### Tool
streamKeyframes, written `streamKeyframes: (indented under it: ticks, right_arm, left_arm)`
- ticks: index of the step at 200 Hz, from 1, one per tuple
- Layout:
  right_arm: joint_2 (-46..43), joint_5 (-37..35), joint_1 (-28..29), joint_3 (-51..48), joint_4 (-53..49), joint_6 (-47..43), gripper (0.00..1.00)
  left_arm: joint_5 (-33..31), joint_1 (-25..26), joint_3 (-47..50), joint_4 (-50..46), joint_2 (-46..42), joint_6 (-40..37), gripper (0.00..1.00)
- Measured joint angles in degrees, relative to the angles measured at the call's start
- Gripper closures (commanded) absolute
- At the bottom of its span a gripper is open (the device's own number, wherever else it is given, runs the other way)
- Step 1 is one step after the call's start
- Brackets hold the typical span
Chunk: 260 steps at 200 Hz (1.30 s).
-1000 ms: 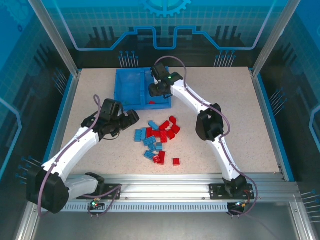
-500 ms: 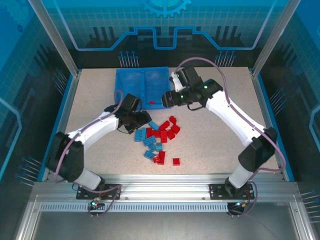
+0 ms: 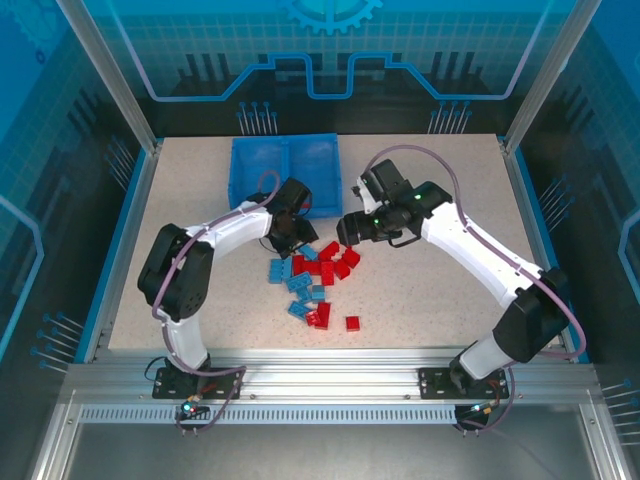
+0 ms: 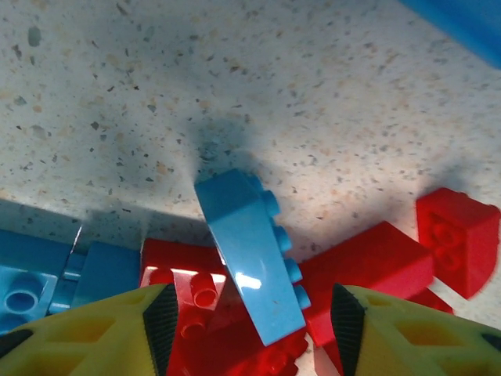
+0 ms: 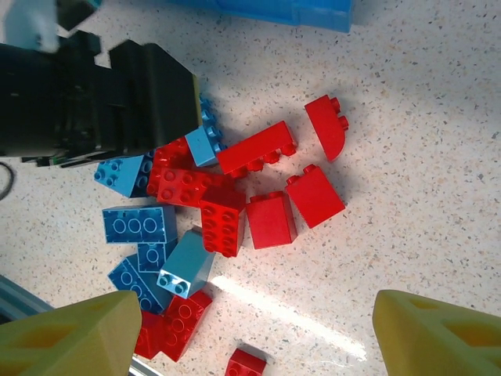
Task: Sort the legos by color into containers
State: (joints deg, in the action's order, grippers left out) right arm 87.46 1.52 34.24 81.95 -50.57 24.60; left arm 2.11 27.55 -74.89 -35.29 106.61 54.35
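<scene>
Red and light blue legos (image 3: 315, 280) lie in a loose pile on the table in front of the blue bin (image 3: 238, 175), whose two containers sit side by side. My left gripper (image 3: 300, 237) is down at the pile's back edge. In the left wrist view it (image 4: 252, 313) is open, its pads on either side of a tilted light blue lego (image 4: 249, 258) without touching it; red legos (image 4: 368, 262) lie under and beside that one. My right gripper (image 3: 347, 232) hovers over the pile's right side, open and empty (image 5: 254, 337), above several red legos (image 5: 270, 219).
A lone red lego (image 3: 352, 323) lies apart near the front of the table. The left arm's black wrist (image 5: 102, 102) crowds the pile's upper left in the right wrist view. The bin's wall (image 5: 297, 12) is just beyond the pile.
The left arm swung right from beside the bin onto the pile, its jaws narrowing around a blue lego. The right arm pulled back from over the bin to above the pile, jaws widening.
</scene>
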Motion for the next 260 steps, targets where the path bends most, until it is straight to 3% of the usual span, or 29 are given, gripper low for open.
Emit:
streamKeyframes:
  ticks: [48,158,213,260]
  right_arm:
    - [-0.48,-0.02,0.0,-0.55,-0.09,0.02,0.19]
    - [-4.37,-1.31,0.0,-3.21,-1.07,1.38,0.18]
    - [-4.61,-1.77,0.0,-3.26,-1.05,2.16,0.18]
    - [-5.09,-2.6,0.0,-3.08,-1.05,2.21,0.17]
  left_arm:
    - [0.26,0.0,-4.55,-2.6,4.63,0.33,0.47]
    - [0.28,0.07,-8.15,-5.88,8.74,-3.43,0.81]
    - [-0.42,0.07,-9.46,-8.87,8.7,-7.87,0.87]
    - [-4.74,0.04,-15.82,-14.05,5.29,-11.96,0.87]
